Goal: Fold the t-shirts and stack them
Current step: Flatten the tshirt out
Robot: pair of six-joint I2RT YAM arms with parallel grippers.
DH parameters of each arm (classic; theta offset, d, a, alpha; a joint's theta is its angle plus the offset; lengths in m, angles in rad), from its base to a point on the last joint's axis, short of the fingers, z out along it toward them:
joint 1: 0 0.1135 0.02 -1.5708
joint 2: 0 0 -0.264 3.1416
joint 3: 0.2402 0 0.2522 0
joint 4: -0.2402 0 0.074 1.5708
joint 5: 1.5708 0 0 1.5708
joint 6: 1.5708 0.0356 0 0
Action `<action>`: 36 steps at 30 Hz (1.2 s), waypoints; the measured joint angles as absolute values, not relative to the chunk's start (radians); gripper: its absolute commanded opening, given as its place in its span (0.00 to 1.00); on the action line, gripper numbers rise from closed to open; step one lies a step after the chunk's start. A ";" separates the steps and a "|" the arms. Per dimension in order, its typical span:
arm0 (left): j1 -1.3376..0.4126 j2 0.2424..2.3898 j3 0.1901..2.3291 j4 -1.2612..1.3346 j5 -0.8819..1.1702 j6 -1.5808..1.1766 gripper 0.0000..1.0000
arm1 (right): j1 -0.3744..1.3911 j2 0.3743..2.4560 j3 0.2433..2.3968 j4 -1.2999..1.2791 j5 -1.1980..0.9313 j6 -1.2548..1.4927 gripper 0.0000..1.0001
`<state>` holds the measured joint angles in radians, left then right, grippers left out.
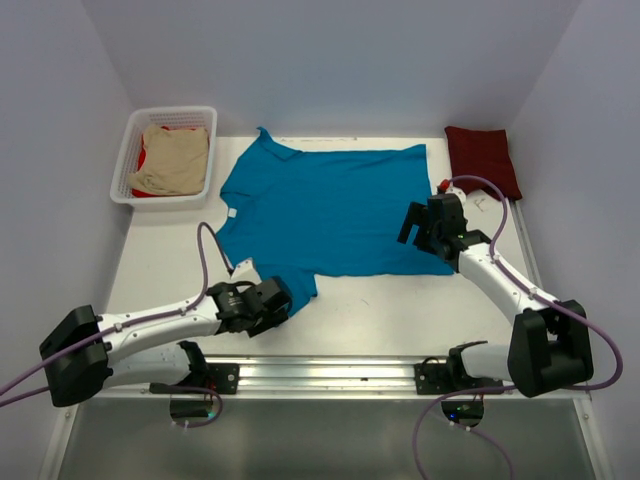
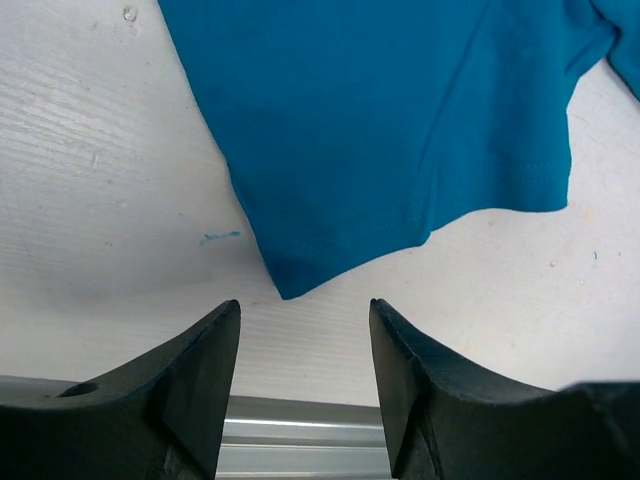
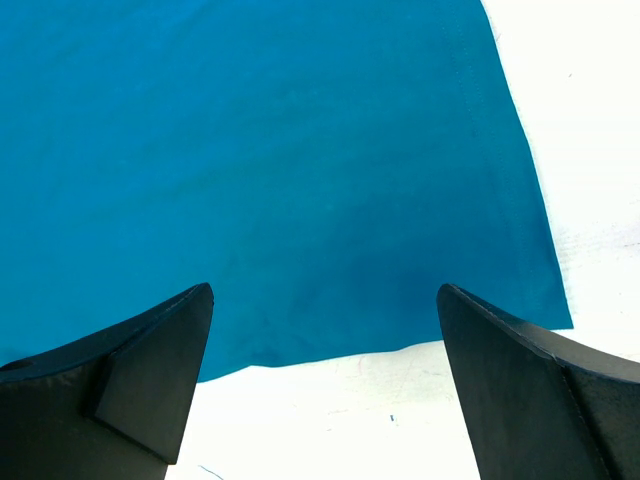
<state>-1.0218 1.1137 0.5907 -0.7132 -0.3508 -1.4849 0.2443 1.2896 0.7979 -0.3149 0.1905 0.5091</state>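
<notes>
While the teal-blue soft cloth t-shirt [image 1: 330, 205] lies flat on the white table [image 1: 400, 310] overhead, collar left, hem right, left wrist shows left gripper [image 2: 303, 305] part-open, empty, sleeve tip [image 2: 300, 270] just ahead; right wrist: right gripper [image 3: 325, 290] wide, empty, above hem corner [image 3: 530, 290].

Robotics lab, white-walled enclosure [image 1: 330, 60], white table [image 1: 400, 310], metal mounting rail [image 1: 330, 372]

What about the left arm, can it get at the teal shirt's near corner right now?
Probably yes: the left gripper stands open just short of a corner of the teal shirt, only table between.
</notes>
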 measured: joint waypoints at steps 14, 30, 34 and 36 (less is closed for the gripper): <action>-1.022 1.203 0.574 -0.682 -0.392 -1.536 0.50 | 0.244 1.289 0.782 -0.314 0.191 0.517 0.95; -1.022 1.231 0.545 -0.589 -0.427 -1.556 0.00 | 0.244 1.287 0.775 -0.314 0.190 0.517 0.87; -1.022 1.232 0.545 -0.590 -0.427 -1.554 0.00 | 0.244 1.287 0.768 -0.316 0.193 0.527 0.69; -1.022 1.230 0.548 -0.600 -0.427 -1.553 0.00 | 0.244 1.287 0.768 -0.322 0.208 0.541 0.53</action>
